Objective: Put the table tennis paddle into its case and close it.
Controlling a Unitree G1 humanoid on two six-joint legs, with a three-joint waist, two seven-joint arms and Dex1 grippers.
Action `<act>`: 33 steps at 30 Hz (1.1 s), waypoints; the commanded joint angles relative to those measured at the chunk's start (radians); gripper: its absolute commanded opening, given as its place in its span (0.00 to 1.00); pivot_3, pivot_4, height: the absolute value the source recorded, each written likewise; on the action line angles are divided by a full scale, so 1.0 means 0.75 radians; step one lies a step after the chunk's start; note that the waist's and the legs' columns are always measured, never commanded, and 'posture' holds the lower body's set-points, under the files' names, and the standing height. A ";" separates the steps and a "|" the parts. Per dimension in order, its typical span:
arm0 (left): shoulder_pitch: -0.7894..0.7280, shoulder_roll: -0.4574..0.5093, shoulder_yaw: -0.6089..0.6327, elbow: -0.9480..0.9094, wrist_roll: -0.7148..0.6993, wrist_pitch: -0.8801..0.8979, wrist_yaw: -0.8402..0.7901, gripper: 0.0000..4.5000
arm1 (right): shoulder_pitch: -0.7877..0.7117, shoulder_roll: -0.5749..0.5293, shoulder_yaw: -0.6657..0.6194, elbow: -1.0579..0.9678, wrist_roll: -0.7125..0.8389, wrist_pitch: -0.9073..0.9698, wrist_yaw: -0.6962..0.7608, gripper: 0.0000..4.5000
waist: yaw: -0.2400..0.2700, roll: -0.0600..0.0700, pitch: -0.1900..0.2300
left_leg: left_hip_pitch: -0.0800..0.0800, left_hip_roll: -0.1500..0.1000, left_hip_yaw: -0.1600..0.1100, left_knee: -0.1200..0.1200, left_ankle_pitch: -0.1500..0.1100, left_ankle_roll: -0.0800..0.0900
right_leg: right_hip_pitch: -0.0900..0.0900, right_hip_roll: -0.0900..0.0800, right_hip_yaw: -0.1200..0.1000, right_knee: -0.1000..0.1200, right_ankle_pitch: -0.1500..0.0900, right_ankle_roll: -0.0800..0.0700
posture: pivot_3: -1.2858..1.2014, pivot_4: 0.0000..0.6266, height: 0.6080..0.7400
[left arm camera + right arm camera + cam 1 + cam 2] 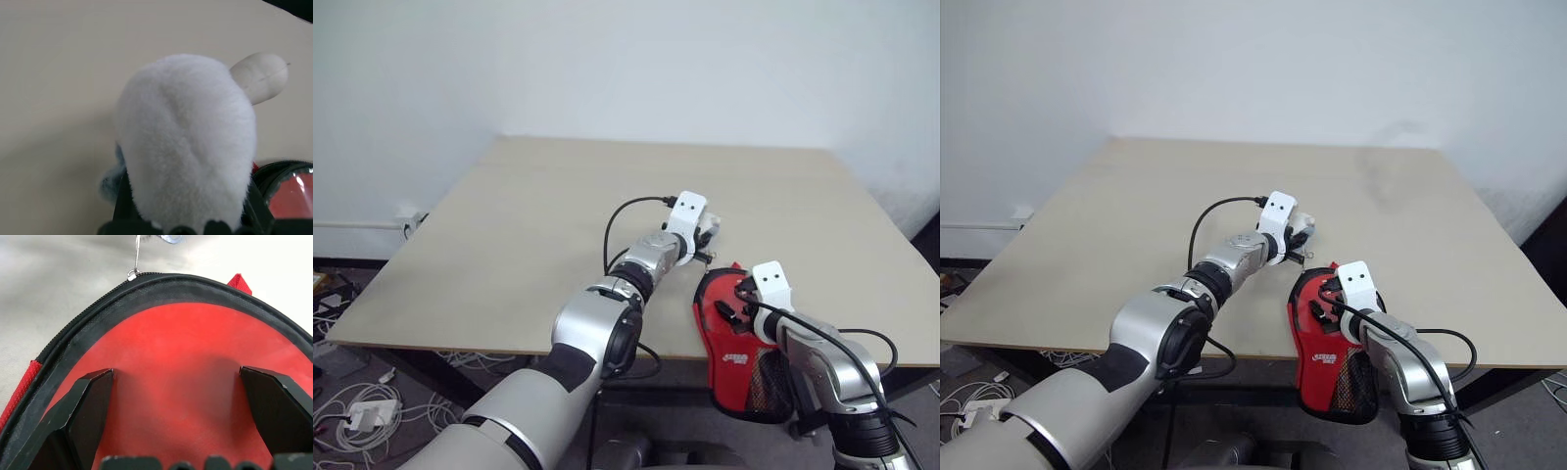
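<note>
The red case with a white logo and a mesh pocket lies at the table's front right, its narrow end hanging over the edge. The table tennis paddle is hidden. My right gripper is open, its black fingers spread wide just above the case's red face, inside the black zip edge. A metal zip pull sits on that edge at the rounded end. Just beyond the case, my left gripper is shut on a small white fluffy object.
The beige table stretches wide to the left and back, up to a white wall. Its front edge runs right under the case. Cables and a power strip lie on the floor at the lower left.
</note>
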State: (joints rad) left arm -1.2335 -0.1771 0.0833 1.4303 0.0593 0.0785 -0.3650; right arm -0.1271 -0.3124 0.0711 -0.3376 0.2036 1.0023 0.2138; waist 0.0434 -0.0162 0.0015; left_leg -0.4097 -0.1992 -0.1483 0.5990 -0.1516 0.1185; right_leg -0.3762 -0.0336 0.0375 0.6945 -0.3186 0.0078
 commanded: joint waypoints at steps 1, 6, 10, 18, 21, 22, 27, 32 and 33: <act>-0.089 -0.211 -0.039 -0.104 0.022 -0.140 -0.077 0.12 | 0.065 -0.023 0.022 0.092 -0.066 0.026 -0.044 1.00 | 0.000 0.000 0.000 | 0.000 0.000 0.000 0.000 0.000 0.000 | 0.000 0.000 0.000 0.000 0.000 0.000 | 0.52 0.00 1.00; -0.005 -0.201 -0.152 -0.104 0.076 -0.183 -0.355 0.12 | 0.098 -0.020 0.021 0.052 -0.065 0.016 -0.050 1.00 | 0.002 0.001 -0.001 | 0.000 0.000 0.000 0.000 0.000 0.000 | 0.001 -0.001 -0.001 0.000 0.000 0.000 | 0.52 0.00 1.00; 0.036 -0.174 -0.186 -0.117 0.085 -0.231 -0.481 0.43 | 0.115 -0.018 0.003 0.039 -0.066 0.006 -0.064 1.00 | 0.004 0.003 0.000 | 0.000 -0.001 0.000 0.000 0.000 0.001 | 0.001 -0.001 -0.001 -0.001 0.000 0.000 | 0.52 0.00 1.00; 0.027 -0.092 -0.066 -0.158 -0.083 -0.232 -0.712 0.73 | 0.089 -0.067 -0.084 -0.001 -0.072 0.006 -0.085 1.00 | 0.021 0.004 0.000 | 0.000 -0.001 0.000 0.000 -0.001 0.001 | 0.001 -0.002 -0.002 -0.001 0.000 0.001 | 0.52 0.00 1.00; 0.015 -0.052 -0.010 -0.181 -0.148 -0.229 -0.788 0.73 | 0.096 -0.090 -0.096 -0.025 -0.055 0.010 -0.061 1.00 | 0.027 0.005 0.001 | -0.001 -0.002 0.001 0.000 -0.001 0.001 | 0.001 -0.003 -0.002 -0.002 0.000 0.001 | 0.52 0.00 1.00; 0.008 -0.028 0.007 -0.193 -0.169 -0.213 -0.834 0.73 | 0.096 -0.096 -0.098 -0.028 -0.049 0.009 -0.051 1.00 | 0.027 0.005 0.001 | -0.001 -0.002 0.000 0.000 -0.001 0.001 | 0.001 -0.003 -0.002 -0.002 0.000 0.001 | 0.52 0.00 1.00; 0.013 0.073 0.027 -0.240 -0.221 -0.091 -1.048 0.73 | 0.085 -0.103 -0.117 -0.034 -0.016 0.014 -0.007 1.00 | 0.024 0.006 0.000 | -0.001 0.000 0.000 0.000 -0.001 0.001 | 0.000 -0.001 -0.002 -0.002 0.000 0.001 | 0.52 0.00 1.00; 0.044 0.144 0.025 -0.254 -0.230 -0.012 -1.065 0.73 | 0.080 -0.120 -0.117 -0.067 -0.002 0.012 0.046 1.00 | 0.013 0.006 0.000 | -0.001 0.000 0.000 -0.001 -0.001 0.001 | 0.000 -0.001 -0.001 -0.001 0.000 0.001 | 0.52 0.00 1.00; 0.043 0.163 0.036 -0.258 -0.247 0.023 -1.086 0.73 | 0.082 -0.132 -0.123 -0.070 -0.004 0.014 0.053 1.00 | 0.013 0.006 0.001 | -0.001 0.000 0.000 -0.001 -0.001 0.001 | 0.000 -0.001 -0.001 -0.001 0.000 0.001 | 0.52 0.00 1.00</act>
State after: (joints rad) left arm -1.1841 -0.0767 0.0903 1.2744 -0.0960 0.0605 -1.1543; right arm -0.0720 -0.3912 -0.0166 -0.3853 0.1940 0.9864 0.2369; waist 0.0528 -0.0115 0.0019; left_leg -0.4103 -0.1995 -0.1485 0.5986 -0.1522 0.1195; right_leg -0.3763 -0.0340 0.0367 0.6934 -0.3187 0.0083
